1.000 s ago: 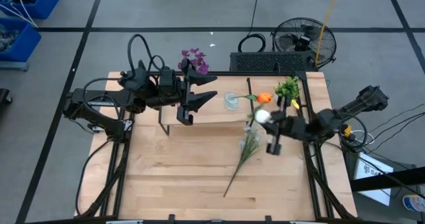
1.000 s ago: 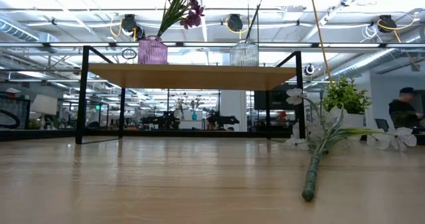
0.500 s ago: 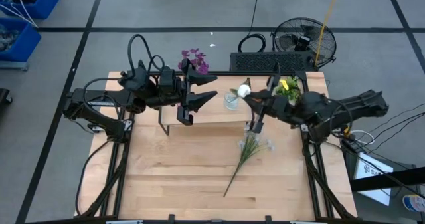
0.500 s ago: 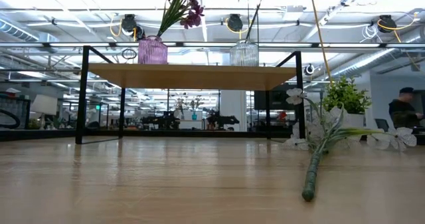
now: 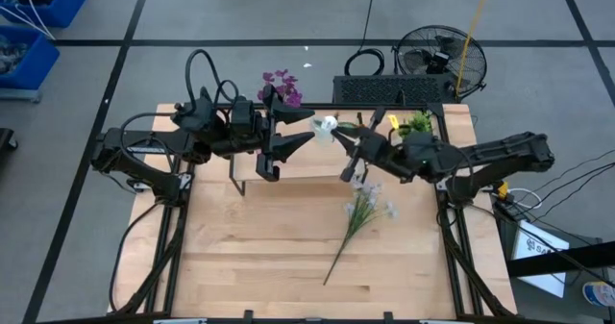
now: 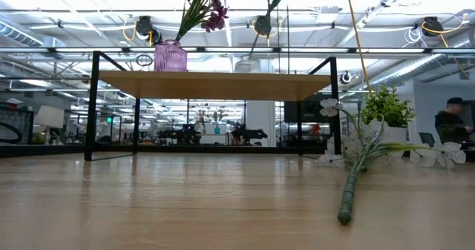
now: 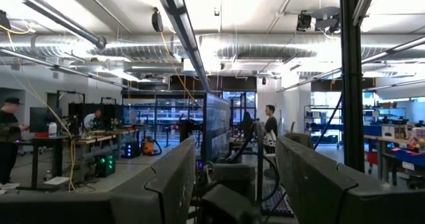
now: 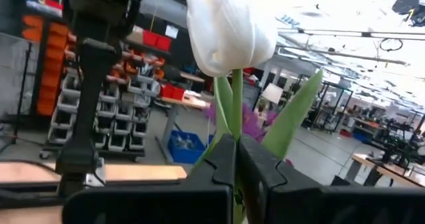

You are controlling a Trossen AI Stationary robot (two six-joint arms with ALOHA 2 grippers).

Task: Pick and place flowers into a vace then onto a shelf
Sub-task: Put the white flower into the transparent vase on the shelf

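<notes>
My right gripper (image 5: 352, 147) reaches over the shelf (image 5: 306, 167) from the right, shut on the white bud flower (image 5: 329, 125). My left gripper (image 5: 284, 143) hangs open above the shelf's left half and touches nothing. The purple flowers (image 5: 282, 86) stand in a pink ribbed vase (image 6: 171, 57) on the shelf (image 6: 215, 84). The pale white-lavender spray (image 5: 360, 213) lies flat on the table, its stem end (image 6: 345, 209) toward the near edge. The orange tulip is hidden. I can just make out the clear vase. My right gripper pinches the white bud flower's green stem (image 8: 236, 117) a short way below the bud (image 8: 229, 28), between its two fingers. The fingers come roughly level from the table's right, and the stem runs on past their tips. The flower is lifted clear above the shelf, a long leaf (image 8: 292, 114) beside the stem.
A small leafy potted plant (image 5: 415, 124) stands at the table's far right corner (image 6: 386, 105). A black mesh box (image 5: 384, 90) and a fan (image 5: 437, 55) sit beyond the far edge. The near half of the table (image 5: 269, 257) is bare wood but for the spray's stem.
My right gripper has swung from the table's right side toward the left and far edge, carrying the white bud over the shelf's right half. In the low view the clear vase shows a little left of its earlier spot on the shelf.
</notes>
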